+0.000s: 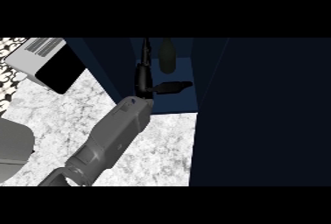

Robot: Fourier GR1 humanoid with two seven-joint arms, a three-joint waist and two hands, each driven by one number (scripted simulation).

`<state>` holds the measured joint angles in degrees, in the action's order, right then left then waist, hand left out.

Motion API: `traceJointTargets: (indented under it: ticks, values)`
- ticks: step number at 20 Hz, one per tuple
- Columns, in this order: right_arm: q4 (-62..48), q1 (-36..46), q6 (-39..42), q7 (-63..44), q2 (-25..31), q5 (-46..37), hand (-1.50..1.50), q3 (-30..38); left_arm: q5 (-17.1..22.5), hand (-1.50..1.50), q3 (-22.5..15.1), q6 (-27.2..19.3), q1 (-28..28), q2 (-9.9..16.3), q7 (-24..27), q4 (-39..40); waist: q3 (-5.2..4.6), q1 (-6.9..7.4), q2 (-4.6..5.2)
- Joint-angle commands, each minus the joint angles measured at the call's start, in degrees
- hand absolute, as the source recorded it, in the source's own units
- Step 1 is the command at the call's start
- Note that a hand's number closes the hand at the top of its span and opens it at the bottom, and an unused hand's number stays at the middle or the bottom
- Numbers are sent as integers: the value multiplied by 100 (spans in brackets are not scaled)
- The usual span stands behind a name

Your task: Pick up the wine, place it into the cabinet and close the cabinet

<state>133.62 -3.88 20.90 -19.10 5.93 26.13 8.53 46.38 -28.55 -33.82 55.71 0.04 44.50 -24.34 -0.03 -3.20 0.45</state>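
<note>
The wine bottle (167, 54) is a dark shape standing inside the open dark-blue cabinet (183, 101), near its back. My left hand (142, 78) reaches into the cabinet on a grey forearm that rises from the lower left. Its fingers (145, 51) point straight up into the cabinet and its thumb (172, 87) sticks out to the right, so the hand is open and holds nothing. The bottle is just right of the fingers and apart from them, above the thumb. My right hand does not show.
The cabinet's wide dark door (265, 113) stands open and fills the right side. A white appliance with a black face (45, 61) sits at the back left on the marble counter (161, 148). A grey rounded shape (13, 148) lies at the left edge.
</note>
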Motion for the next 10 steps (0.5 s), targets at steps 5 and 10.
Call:
traceJointTargets:
  ticks: [5,10]
  values:
    - [216,-103,-222,-73,-89,-319,-150,-8,150,-150,-920,-938,-1137,-4,-196,-2024,3,264,-64]
    - [79,-151,-165,186,-44,-290,-150,254,-147,-150,-1199,-962,-1903,-3,-398,-3193,5,335,-71]
